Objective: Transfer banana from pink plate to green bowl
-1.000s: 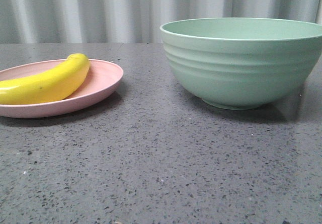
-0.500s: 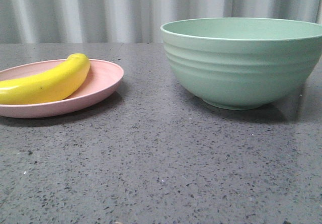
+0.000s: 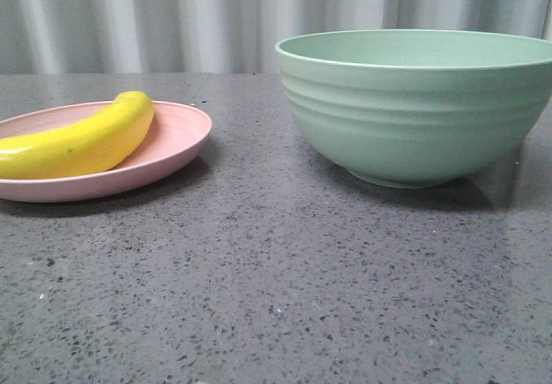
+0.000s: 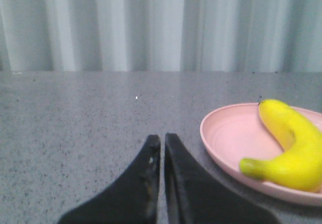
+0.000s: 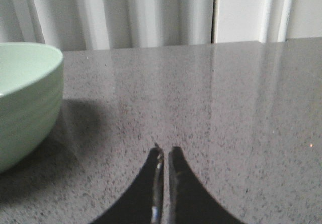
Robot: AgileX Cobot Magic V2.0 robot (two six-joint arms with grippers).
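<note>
Looking across the speckled grey table (image 3: 276, 289), we see the banana (image 3: 82, 142) lying on the pink plate (image 3: 177, 138), out on our left side, its curved back resting against the plate's shallow floor and its rounded end pointing toward the far rim. Well apart from it, over on our right, stands the green bowl (image 3: 418, 112), upright, ridges ringing its outside; from this low angle we cannot see its floor. Between plate and bowl runs a bare stretch of tabletop.

Down at our left gripper (image 4: 162, 144), the two dark fingers are pressed nearly together with only a thin slit between them, holding nothing, and hovering just beside the plate's near rim. Our right gripper (image 5: 165, 153) shows the same: fingers drawn close, nothing between them, low over the table, with the bowl's wall off to one side. Behind everything hangs a pale pleated curtain (image 3: 172, 17).
</note>
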